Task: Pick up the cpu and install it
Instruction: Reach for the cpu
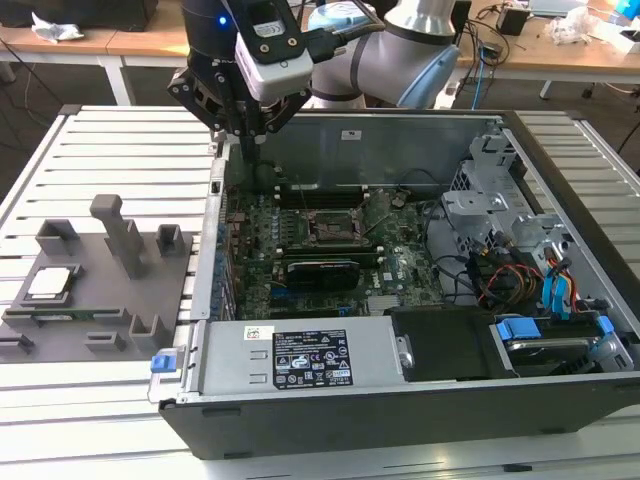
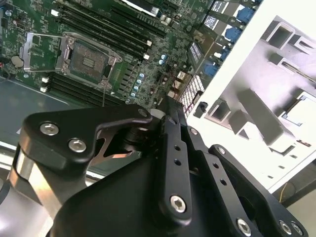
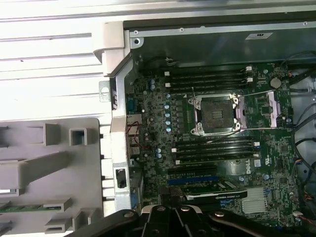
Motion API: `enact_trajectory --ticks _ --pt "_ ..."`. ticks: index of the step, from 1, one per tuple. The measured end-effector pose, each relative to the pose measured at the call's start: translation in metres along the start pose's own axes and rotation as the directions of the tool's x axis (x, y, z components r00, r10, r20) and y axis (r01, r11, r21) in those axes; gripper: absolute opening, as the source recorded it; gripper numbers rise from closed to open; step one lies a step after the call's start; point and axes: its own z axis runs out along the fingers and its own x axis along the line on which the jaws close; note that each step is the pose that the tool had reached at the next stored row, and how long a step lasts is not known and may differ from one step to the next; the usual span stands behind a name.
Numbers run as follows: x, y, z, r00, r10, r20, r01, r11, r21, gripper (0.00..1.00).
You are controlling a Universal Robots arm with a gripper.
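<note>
The cpu (image 1: 52, 283), a small silver square, lies in a recess of the grey holder tray (image 1: 100, 300) on the exterior view's left, outside the computer case. My gripper (image 1: 250, 148) hangs above the back corner of the open case, on the exterior view's left. Its fingers are shut with nothing between them, and it is well away from the cpu. The motherboard's socket (image 3: 216, 114) sits open and empty, its metal cover flipped aside. The socket (image 2: 89, 59) and the gripper (image 2: 168, 104) appear in both wrist views, with the fingertips (image 3: 170, 207) high over the board's edge.
A green memory stick (image 1: 62, 318) lies in the tray's front slot. Upright grey blocks (image 1: 120, 235) stand on the tray. The case wall (image 1: 205, 270) separates tray and motherboard. A black card (image 1: 322, 272), cables and drive cages (image 1: 520, 260) crowd the case.
</note>
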Motion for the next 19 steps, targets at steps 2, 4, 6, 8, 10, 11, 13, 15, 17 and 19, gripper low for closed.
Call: enact_trajectory --ticks 2,4,6,8,10,11,13,15,17,19 --pt "0.0032 -0.0003 -0.0001 1.0000 0.000 0.0000 0.000 1.0000 0.0000 0.11" --pt "0.0053 -0.0004 -0.0001 1.0000 0.000 0.0000 0.000 1.0000 0.0000 0.11" --pt "0.0073 -0.0006 -0.0002 1.0000 0.000 0.0000 0.000 1.0000 0.0001 0.11" --pt "0.0095 -0.0007 -0.0003 1.0000 0.000 0.0000 0.000 1.0000 0.0000 0.11" --pt "0.0131 -0.0010 -0.0004 1.0000 0.000 0.0000 0.000 1.0000 0.0000 0.11" --pt "0.0146 -0.0011 -0.0004 1.0000 0.000 0.0000 0.000 1.0000 0.0000 0.11" --pt "0.0177 -0.0013 -0.0005 1.0000 0.000 0.0001 0.000 1.0000 0.0000 0.11" --pt "0.0206 -0.0016 -0.0006 1.0000 0.000 0.0000 0.000 1.0000 0.0000 0.11" --pt "0.0257 -0.0019 -0.0007 1.0000 0.000 0.0000 0.000 1.0000 0.0000 0.11" --pt "0.0297 -0.0022 -0.0008 1.0000 0.000 0.0000 0.000 1.0000 0.0000 0.11"
